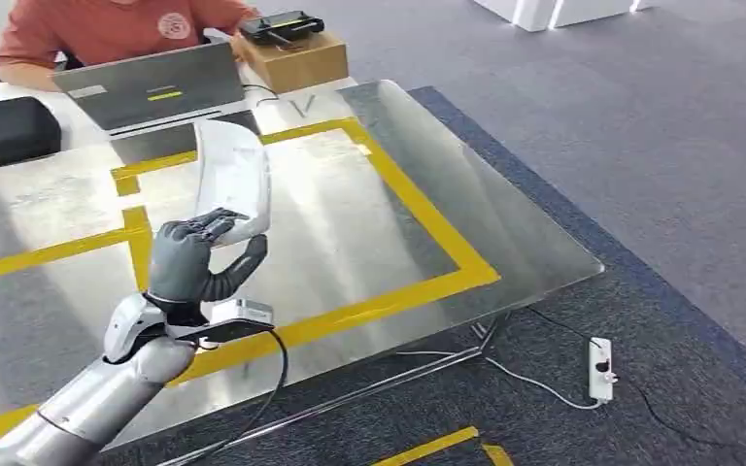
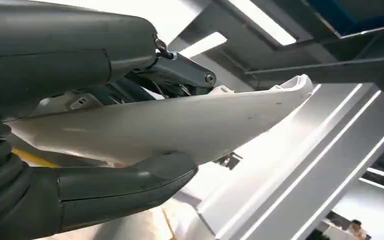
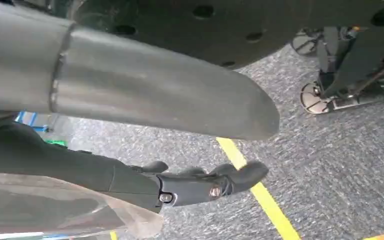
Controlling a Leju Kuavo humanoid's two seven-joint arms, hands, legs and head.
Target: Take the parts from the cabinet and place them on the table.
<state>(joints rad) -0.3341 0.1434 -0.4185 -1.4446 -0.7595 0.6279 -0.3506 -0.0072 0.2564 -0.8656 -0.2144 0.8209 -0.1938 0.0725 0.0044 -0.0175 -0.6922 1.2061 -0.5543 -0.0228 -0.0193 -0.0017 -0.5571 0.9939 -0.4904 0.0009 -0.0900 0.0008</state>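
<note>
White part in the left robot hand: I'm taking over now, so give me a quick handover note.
Left robot hand grips the white part above the steel table, inside the yellow tape outline; not yet set down.
Right robot hand hangs over carpet, holding nothing, fingers roughly straight.
Done: part carried to the table.
Left: lower it and release.
</note>
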